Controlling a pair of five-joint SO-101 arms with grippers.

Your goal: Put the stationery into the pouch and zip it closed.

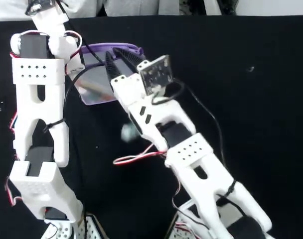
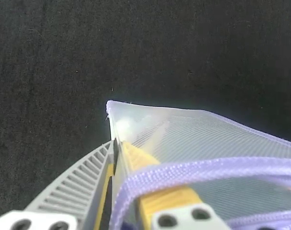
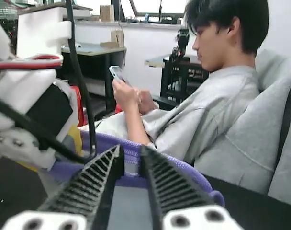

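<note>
A clear mesh pouch (image 1: 94, 82) with a purple zipper rim (image 1: 104, 48) lies at the back of the black table. In the left wrist view my left gripper (image 2: 117, 142) is shut on the pouch's (image 2: 207, 139) edge, with the yellow finger inside and the grey finger outside. My right gripper (image 1: 112, 52) hovers over the open rim with its black fingers a little apart. The purple rim (image 3: 184, 170) runs just beyond the right gripper (image 3: 131, 149). A thin pinkish item (image 1: 94, 90) shows through the pouch wall. A small pale object (image 1: 127, 132) lies on the table beside the right arm.
The left arm (image 1: 37, 99) stands along the table's left side. The right arm (image 1: 201, 164) crosses from the front right, with a red and white cable (image 1: 136, 158) looping beside it. Bare black tabletop (image 1: 261, 89) lies to the right.
</note>
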